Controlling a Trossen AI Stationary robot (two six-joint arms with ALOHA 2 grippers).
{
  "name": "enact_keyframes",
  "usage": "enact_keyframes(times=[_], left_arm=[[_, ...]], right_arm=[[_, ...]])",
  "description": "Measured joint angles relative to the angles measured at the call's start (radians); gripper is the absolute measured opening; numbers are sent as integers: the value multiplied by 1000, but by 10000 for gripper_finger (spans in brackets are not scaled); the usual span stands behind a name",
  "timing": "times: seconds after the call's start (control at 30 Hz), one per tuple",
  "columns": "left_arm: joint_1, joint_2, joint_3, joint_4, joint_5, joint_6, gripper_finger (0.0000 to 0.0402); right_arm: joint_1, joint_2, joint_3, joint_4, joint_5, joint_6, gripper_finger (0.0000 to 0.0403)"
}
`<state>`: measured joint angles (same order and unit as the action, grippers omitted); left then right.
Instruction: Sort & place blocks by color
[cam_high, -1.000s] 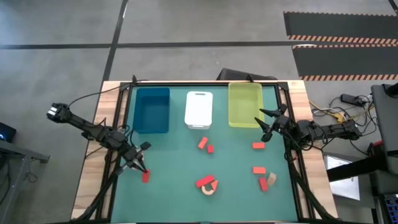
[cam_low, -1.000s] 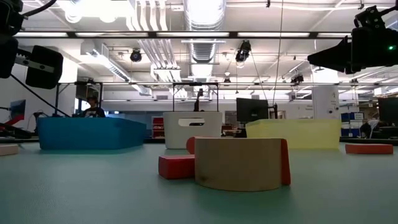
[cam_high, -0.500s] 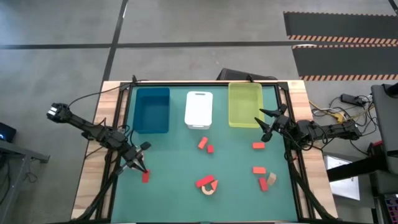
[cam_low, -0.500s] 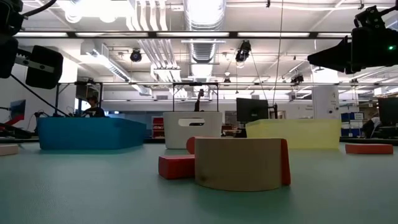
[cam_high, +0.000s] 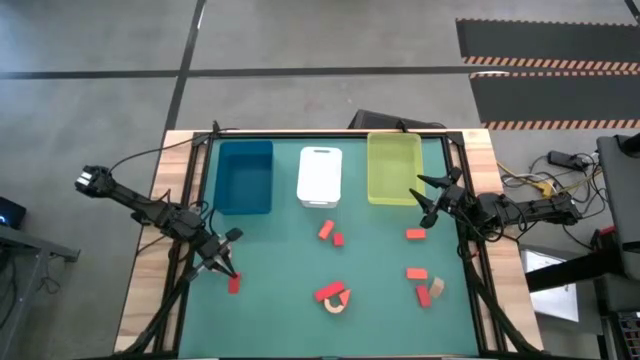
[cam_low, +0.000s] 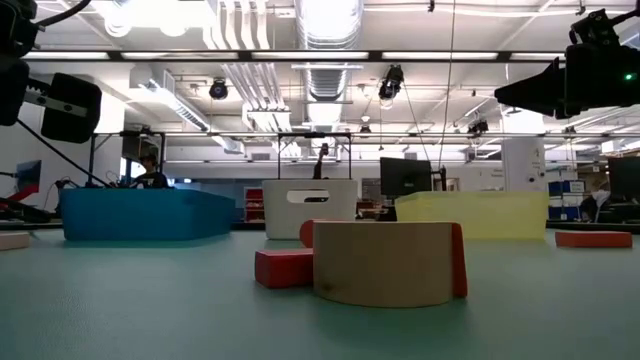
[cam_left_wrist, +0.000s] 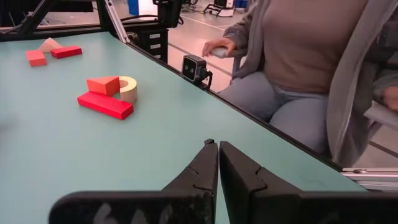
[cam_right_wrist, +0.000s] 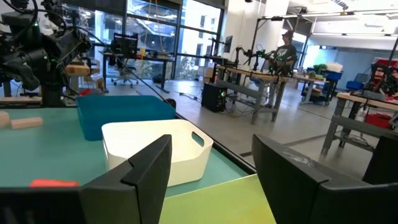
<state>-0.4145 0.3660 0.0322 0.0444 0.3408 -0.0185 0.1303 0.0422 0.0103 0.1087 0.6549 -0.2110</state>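
Looks like nothing's sorted yet. Left gripper (cam_high: 228, 271), jaws clenched empty, sits beside a red block (cam_high: 234, 285) lower left; right gripper (cam_high: 428, 201) hangs released near the yellow-green tray (cam_high: 394, 170). Next: open, grab.

**Obscured and Cut-Off Items**

Low view: the tan arch (cam_low: 385, 263) hides most of a red brick (cam_low: 284, 267) behind it. A person (cam_left_wrist: 298, 68) beside the desk (cam_left_wrist: 56, 149) is cut off above the chest in the left wrist view. Interiors of the trays (cam_low: 145, 214) cannot be seen from desk height.
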Motion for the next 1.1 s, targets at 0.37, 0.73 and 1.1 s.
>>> enact_keyframes(times=[0.37, 0.73, 1.1], left_arm=[[1, 0, 0, 87, -16, 342, 0], [2, 0, 0, 394, -17, 419, 0], [2, 0, 0, 403, -18, 419, 0]], right_arm=[[0, 0, 0, 0, 0, 1, 215], [0, 0, 0, 0, 0, 0, 215], [0, 0, 0, 0, 0, -24, 215]])
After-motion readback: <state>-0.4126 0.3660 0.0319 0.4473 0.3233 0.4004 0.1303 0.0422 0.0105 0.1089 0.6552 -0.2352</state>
